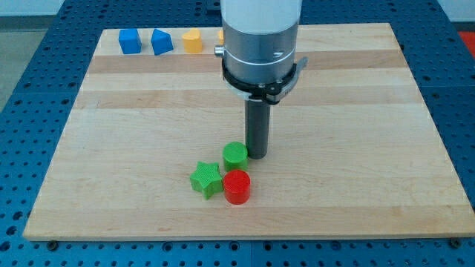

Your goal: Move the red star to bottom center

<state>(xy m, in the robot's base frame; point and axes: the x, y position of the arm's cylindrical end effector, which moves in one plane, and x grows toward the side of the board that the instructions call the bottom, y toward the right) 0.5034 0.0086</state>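
Wooden surface (371,148), near the bottom edge's middle: a red block (237,186), seemingly round, no star discernible. I judge it light, rigid and easy to slide, best pushed at mid-side. My tip (257,154), a jawless rod end effector pinching nothing, stands just beside the green round block (235,155).

Robotics lab: wooden board (111,185) on blue perforated bench (30,89), white robot arm (260,30) overhead

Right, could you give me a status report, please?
My tip just view's right of green cylinder. No red star showing; only red cylinder near bottom centre. Green star adjoining.
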